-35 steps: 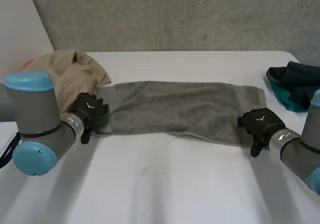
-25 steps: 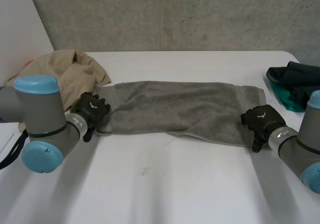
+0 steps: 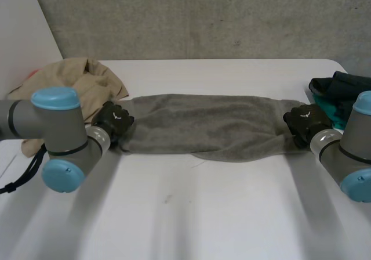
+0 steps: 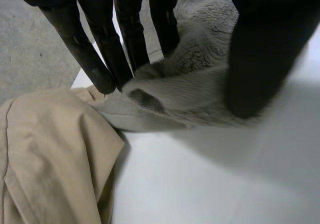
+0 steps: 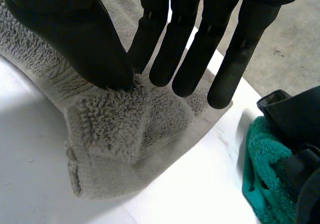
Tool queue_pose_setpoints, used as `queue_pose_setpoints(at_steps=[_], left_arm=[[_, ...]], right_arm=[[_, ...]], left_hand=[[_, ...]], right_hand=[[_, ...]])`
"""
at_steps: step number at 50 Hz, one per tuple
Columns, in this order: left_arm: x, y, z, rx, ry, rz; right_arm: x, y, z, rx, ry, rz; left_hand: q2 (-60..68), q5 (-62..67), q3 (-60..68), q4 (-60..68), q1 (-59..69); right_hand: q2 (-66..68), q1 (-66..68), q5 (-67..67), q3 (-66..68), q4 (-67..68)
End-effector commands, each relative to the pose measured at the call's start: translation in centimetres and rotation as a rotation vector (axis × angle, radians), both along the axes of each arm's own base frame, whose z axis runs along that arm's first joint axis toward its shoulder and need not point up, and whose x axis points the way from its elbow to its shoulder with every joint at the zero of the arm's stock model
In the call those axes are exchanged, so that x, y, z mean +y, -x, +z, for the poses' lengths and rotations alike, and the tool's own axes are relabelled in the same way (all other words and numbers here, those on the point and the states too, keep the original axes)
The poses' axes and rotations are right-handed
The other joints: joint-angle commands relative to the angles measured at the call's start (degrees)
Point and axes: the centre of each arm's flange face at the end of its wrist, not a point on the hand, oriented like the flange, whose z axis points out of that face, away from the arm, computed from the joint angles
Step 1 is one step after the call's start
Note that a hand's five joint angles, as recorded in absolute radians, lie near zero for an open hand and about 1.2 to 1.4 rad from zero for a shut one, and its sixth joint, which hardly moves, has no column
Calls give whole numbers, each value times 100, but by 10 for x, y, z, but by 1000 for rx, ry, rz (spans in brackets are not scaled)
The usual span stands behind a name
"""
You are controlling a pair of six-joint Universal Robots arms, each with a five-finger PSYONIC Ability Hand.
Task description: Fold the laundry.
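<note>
A grey towel (image 3: 203,126) lies stretched across the middle of the white table (image 3: 191,213), folded lengthwise into a narrow band. My left hand (image 3: 114,119) is at its left end. There its fingers (image 4: 102,59) and thumb (image 4: 262,54) pinch a bunched fold of the towel (image 4: 190,79). At the right end, my right hand (image 3: 304,121) is shut on the towel too. Its thumb (image 5: 80,39) presses a doubled corner of the towel (image 5: 115,134) against the fingers (image 5: 185,49).
A beige garment (image 3: 75,89) lies heaped at the table's left side, touching the towel's end beside my left fingers (image 4: 50,159). At the right edge lies a pile of dark and teal clothes (image 3: 342,97), and the teal cloth (image 5: 265,179) is close to my right hand.
The right hand has moved a little away from the table's near edge, carrying the towel's near right corner with it. The towel is now narrower at that end.
</note>
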Motion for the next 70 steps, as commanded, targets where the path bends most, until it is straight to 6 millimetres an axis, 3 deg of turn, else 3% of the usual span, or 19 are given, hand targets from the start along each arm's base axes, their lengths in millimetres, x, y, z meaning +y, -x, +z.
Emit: queue_pose_setpoints(at_steps=[1, 9, 15, 19, 22, 25, 31, 33, 37, 39, 42, 43, 45, 46, 50, 52, 57, 61, 70], left_arm=[[-12, 6, 5, 24, 33, -9], [8, -7, 50, 87, -5, 31], [46, -36, 111, 149, -31, 89], [80, -51, 169, 225, 24, 108], [99, -53, 197, 291, 59, 80], [99, -51, 193, 306, 27, 69], [61, -42, 133, 231, -157, 131], [45, -38, 109, 206, -222, 160], [16, -26, 94, 209, -229, 162], [-1, -16, 108, 254, -165, 139], [-13, -4, 159, 375, -13, 90], [-19, -1, 189, 462, 77, 76], [-21, 0, 222, 571, 171, 61], [-20, -2, 254, 682, 259, 44], [-19, -11, 305, 903, 426, 0], [-20, -15, 312, 959, 456, 4], [-24, -21, 280, 906, 354, 79], [-27, -25, 231, 826, 214, 143], [-30, -24, 75, 532, -126, 216]], right_arm=[[0, 6, 7, -34, -28, -25], [14, 13, 53, -76, -61, 4], [46, 24, 112, -4, -112, 41], [68, 36, 158, 67, -111, 39], [75, 39, 170, 86, -141, 37], [79, 38, 166, 109, -208, 44], [75, 30, 124, 234, -399, 119], [65, 25, 107, 277, -422, 122], [36, 15, 90, 288, -346, 59], [11, 9, 92, 250, -229, 6], [-21, 0, 119, 160, -9, -65], [-35, -2, 142, 96, 120, -108], [-46, -2, 168, 10, 258, -153], [-50, -1, 180, -30, 316, -171], [-60, 6, 245, -263, 621, -212], [-61, 7, 257, -312, 690, -205], [-63, 4, 254, -312, 702, -158], [-59, 0, 216, -274, 544, -93], [-18, -13, 73, -110, 46, 71]], left_hand=[[3334, 3453, 3404, 3390, 3267], [3334, 3453, 3404, 3390, 3267], [3334, 3453, 3404, 3390, 3267], [3334, 3453, 3404, 3390, 3267], [3334, 3453, 3404, 3390, 3267], [3334, 3453, 3404, 3390, 3267], [3334, 3453, 3404, 3390, 3267], [3334, 3453, 3404, 3390, 3267], [3334, 3453, 3404, 3390, 3267], [3334, 3453, 3404, 3390, 3267], [3334, 3453, 3404, 3390, 3267], [3334, 3453, 3404, 3390, 3267], [3334, 3453, 3404, 3390, 3267], [3334, 3453, 3404, 3390, 3267], [3334, 3453, 3404, 3390, 3267], [3334, 3453, 3404, 3390, 3267], [3334, 3453, 3404, 3390, 3267], [3334, 3453, 3404, 3390, 3267], [3334, 3453, 3404, 3390, 3267]], right_hand=[[1273, 1696, 1364, 1229, 1171], [1273, 1696, 1364, 1229, 1171], [1273, 1696, 1364, 1229, 1171], [1273, 1696, 1364, 1229, 1171], [1273, 1696, 1364, 1229, 1171], [1273, 1696, 1364, 1229, 1171], [1273, 1696, 1364, 1229, 1171], [1273, 1696, 1364, 1229, 1171], [1273, 1696, 1364, 1229, 1171], [1273, 1696, 1364, 1229, 1171], [1273, 1696, 1364, 1229, 1171], [1273, 1696, 1364, 1229, 1171], [1273, 1696, 1364, 1229, 1171], [1273, 1696, 1364, 1229, 1171], [1273, 1696, 1364, 1229, 1171], [1273, 1696, 1364, 1229, 1171], [1273, 1696, 1364, 1229, 1171], [1273, 1696, 1364, 1229, 1171], [1273, 1696, 1364, 1229, 1171]])
